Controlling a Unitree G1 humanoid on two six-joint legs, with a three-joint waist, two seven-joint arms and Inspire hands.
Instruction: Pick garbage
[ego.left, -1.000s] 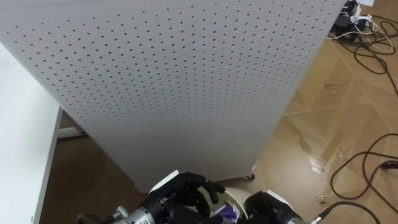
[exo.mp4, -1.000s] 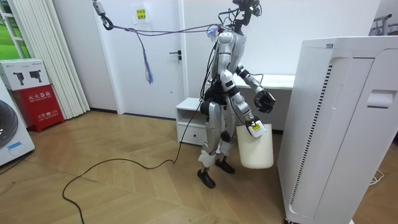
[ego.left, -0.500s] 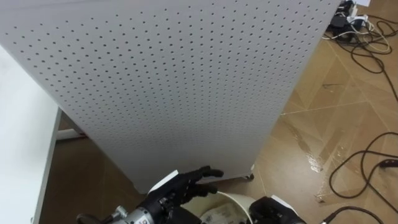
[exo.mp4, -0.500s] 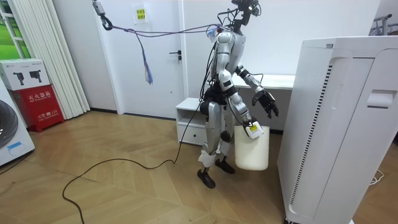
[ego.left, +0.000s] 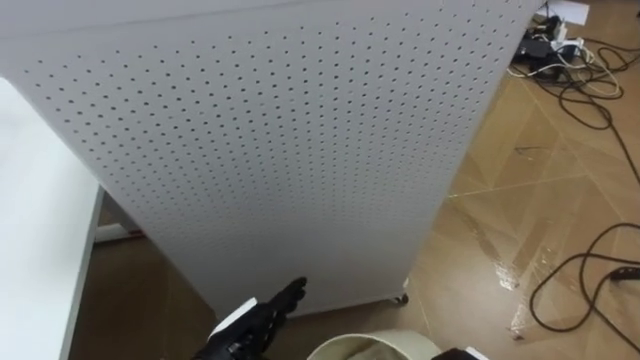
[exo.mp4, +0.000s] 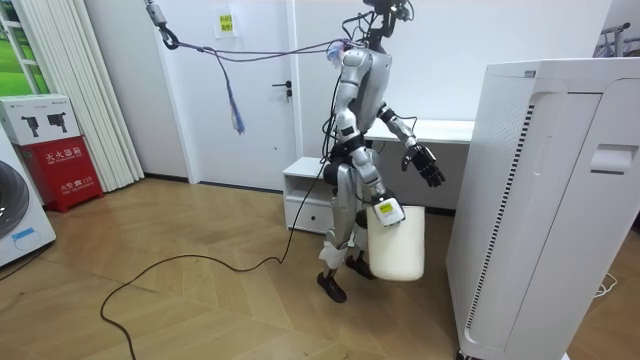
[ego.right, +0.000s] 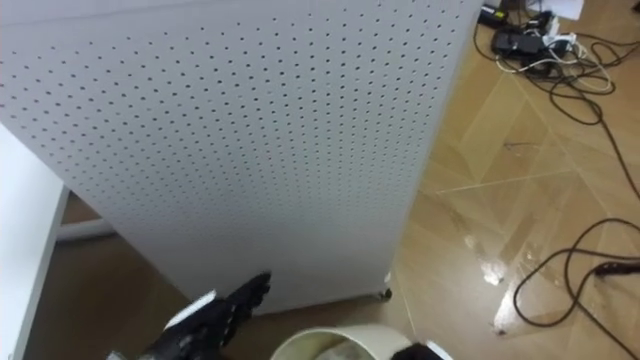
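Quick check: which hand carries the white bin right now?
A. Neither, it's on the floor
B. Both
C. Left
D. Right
D: the white bin hangs from the right hand beside the robot's leg, while the left hand reaches open toward the perforated cabinet.

A tall perforated cabinet (ego.left: 280, 150) is set directly before the robot. A surface (ego.left: 40, 260) is found to the cabinet's left, and floor (ego.left: 500, 180) strewn with loose cables (ego.left: 580, 256) to its right. The left hand (ego.left: 255, 325) is held out just before the cabinet's lower edge, with a bucket (ego.left: 370, 344) beside it on the right. In the room view a low shelf unit (exo.mp4: 305, 190) is seen behind the robot, and a washing machine (exo.mp4: 15, 215) well apart at the room view's left
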